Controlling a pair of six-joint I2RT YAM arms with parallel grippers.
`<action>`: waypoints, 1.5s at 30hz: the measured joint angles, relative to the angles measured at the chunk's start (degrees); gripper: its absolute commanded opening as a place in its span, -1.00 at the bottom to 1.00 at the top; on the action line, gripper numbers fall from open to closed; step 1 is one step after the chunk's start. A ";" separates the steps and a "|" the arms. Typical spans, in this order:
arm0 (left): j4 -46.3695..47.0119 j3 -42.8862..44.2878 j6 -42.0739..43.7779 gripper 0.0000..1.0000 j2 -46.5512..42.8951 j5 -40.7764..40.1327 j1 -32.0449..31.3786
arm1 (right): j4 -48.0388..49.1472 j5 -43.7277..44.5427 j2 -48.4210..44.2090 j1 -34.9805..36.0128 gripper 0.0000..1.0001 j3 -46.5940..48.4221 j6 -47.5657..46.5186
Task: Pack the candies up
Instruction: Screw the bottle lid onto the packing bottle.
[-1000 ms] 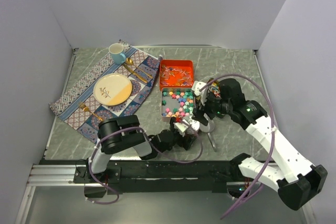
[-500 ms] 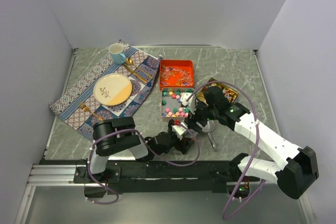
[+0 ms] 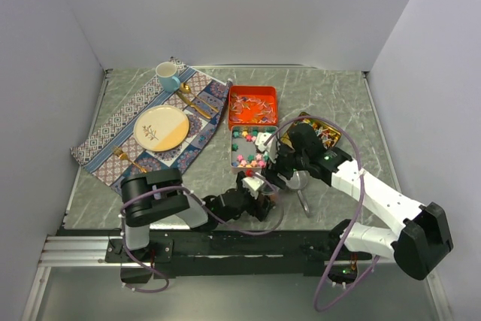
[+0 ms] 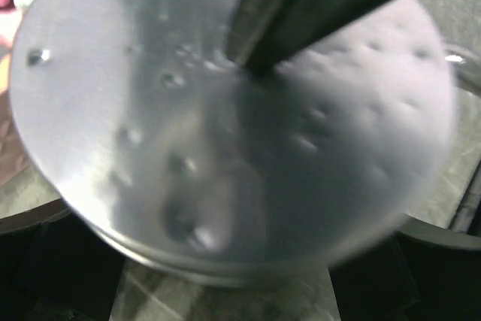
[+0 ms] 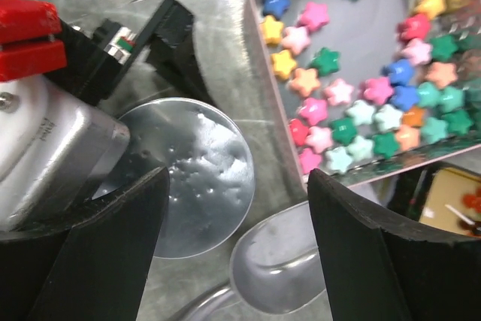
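Note:
Pastel star candies (image 3: 249, 149) fill a pink-rimmed tin (image 5: 259, 95); they also show in the right wrist view (image 5: 361, 88). Thin wrapped candies (image 3: 252, 107) lie in an orange tray. My left gripper (image 3: 258, 190) reaches in low from the left, its jaws either side of a round silver lid (image 5: 192, 178) just off the tin's near corner. The lid (image 4: 225, 125) fills the left wrist view, between my left gripper's (image 4: 225, 280) dark fingers. My right gripper (image 5: 239, 186) is wide open and empty, hovering over the lid and the silver scoop's bowl (image 5: 282, 264). It also shows in the top view (image 3: 272, 169).
A gold-lined tin (image 3: 322, 130) with a few candies sits right of the star tin. The scoop's handle (image 3: 306, 202) points toward the near edge. A patterned placemat (image 3: 113, 137) at the left holds a plate (image 3: 161, 127), gold cutlery and a blue cup (image 3: 167, 75).
My right gripper has come down lower over the lid and scoop. My left arm's elbow has shifted left; its gripper stays at the lid.

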 measured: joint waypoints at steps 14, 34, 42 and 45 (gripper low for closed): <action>0.50 2.78 -5.81 0.93 3.76 -7.45 -3.02 | 1.86 1.77 -0.33 0.00 0.64 -1.38 -2.62; 5.66 11.76 -3.65 0.93 15.39 -24.35 -10.43 | 3.63 6.82 -8.31 -0.02 0.75 -8.52 -8.94; 4.50 17.88 1.88 0.93 19.78 -32.37 -12.31 | 1.42 6.36 -9.20 -0.48 0.78 -8.79 -12.02; 5.01 18.97 2.60 0.93 20.63 -32.33 -12.31 | 0.83 5.64 -8.55 -1.07 0.77 -8.26 -12.81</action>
